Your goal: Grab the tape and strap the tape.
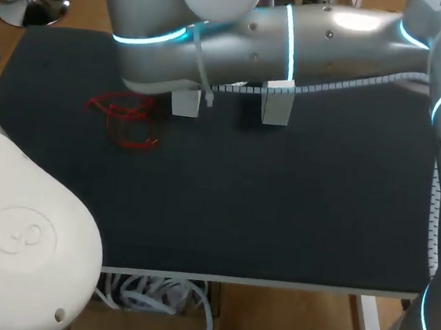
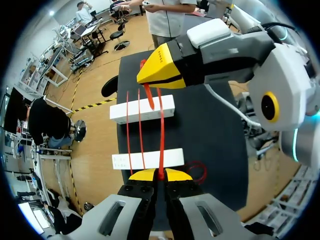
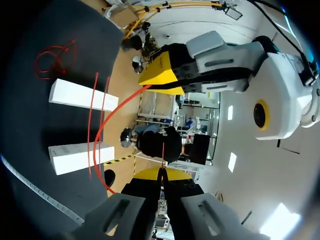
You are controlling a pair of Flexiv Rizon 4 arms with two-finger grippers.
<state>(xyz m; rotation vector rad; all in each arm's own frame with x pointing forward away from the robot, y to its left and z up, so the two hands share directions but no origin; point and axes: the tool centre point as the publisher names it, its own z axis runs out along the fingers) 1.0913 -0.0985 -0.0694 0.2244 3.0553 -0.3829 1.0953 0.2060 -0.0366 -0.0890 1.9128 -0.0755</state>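
While left pincer and right pincer both clamp one red tape | blocks: two

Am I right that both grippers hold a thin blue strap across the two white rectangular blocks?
No: the left wrist view shows the thin strap is red; the left gripper and right gripper hold it across two white rectangular blocks.

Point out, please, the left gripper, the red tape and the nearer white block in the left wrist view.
left gripper (image 2: 160,175): left wrist view, midway between its yellow tips.
red tape (image 2: 161,135): left wrist view, strand ahead of the gripper.
nearer white block (image 2: 172,158): left wrist view, its top face.
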